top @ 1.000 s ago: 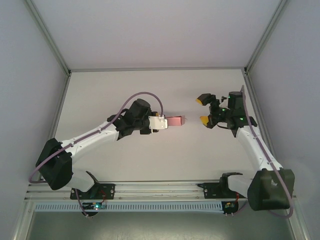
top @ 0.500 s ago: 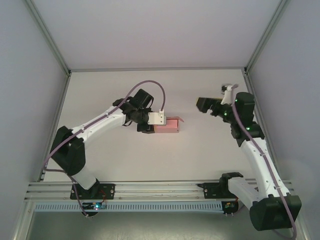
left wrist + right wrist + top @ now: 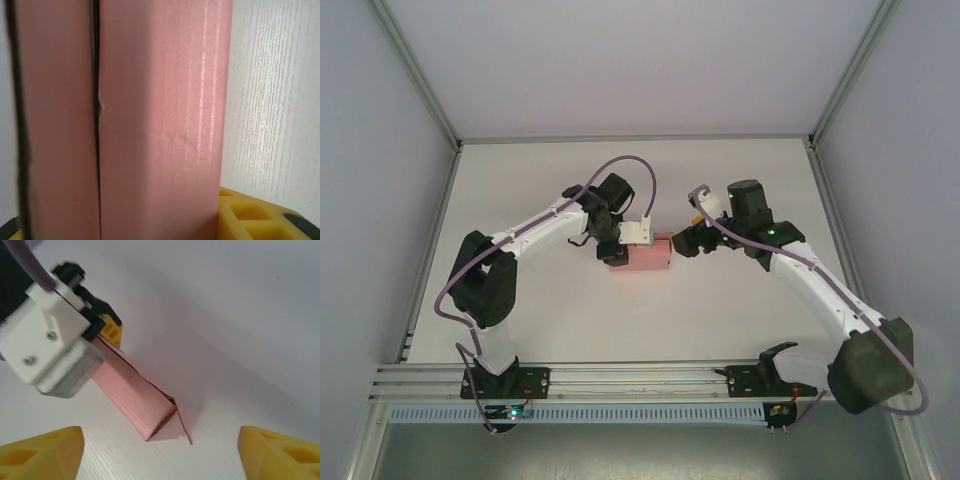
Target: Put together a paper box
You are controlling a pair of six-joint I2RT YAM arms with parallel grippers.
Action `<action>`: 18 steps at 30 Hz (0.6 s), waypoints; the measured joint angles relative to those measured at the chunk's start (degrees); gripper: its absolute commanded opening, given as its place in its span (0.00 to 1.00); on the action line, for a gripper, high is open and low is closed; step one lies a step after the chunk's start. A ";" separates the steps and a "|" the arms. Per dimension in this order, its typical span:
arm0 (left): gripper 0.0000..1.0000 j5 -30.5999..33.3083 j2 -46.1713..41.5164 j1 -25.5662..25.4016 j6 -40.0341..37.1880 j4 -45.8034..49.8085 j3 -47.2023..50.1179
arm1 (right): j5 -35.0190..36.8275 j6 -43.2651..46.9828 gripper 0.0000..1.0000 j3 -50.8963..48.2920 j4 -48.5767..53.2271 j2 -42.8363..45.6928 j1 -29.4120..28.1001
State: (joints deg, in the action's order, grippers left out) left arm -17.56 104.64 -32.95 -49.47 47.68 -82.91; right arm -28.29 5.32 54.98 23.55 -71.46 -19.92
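Note:
The paper box is a small pink rectangular tube held just above the white table. My left gripper is shut on its left part. In the left wrist view the box stands close in front of the lens, with a dark seam down its left side and a yellow finger pad against its lower right edge. My right gripper is at the box's right end, open. In the right wrist view the box points toward me with one end flap sticking out, and my right gripper straddles it without touching.
The white table is bare around the box. The left arm's white camera mount sits over the box's far part. Grey walls and metal frame rails enclose the table on all sides.
The right arm has swung left from the table's right side up to the box's end. The left arm has turned and shifted the box slightly toward the near side.

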 measured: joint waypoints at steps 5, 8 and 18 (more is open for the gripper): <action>0.46 -0.98 1.57 0.26 0.68 0.15 -0.57 | 3.15 0.68 0.65 3.76 2.27 -6.54 -1.42; 0.46 -1.49 2.58 0.48 1.18 0.48 -1.70 | 4.52 0.66 0.54 5.38 3.74 -10.23 -2.10; 0.46 -1.97 3.96 0.57 3.30 0.92 -3.48 | 7.80 -1.29 0.14 9.84 8.37 -16.98 -2.86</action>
State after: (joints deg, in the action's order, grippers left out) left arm -19.53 108.60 -32.38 -46.17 48.60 -86.39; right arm -20.49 4.03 64.82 31.92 -88.44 -22.79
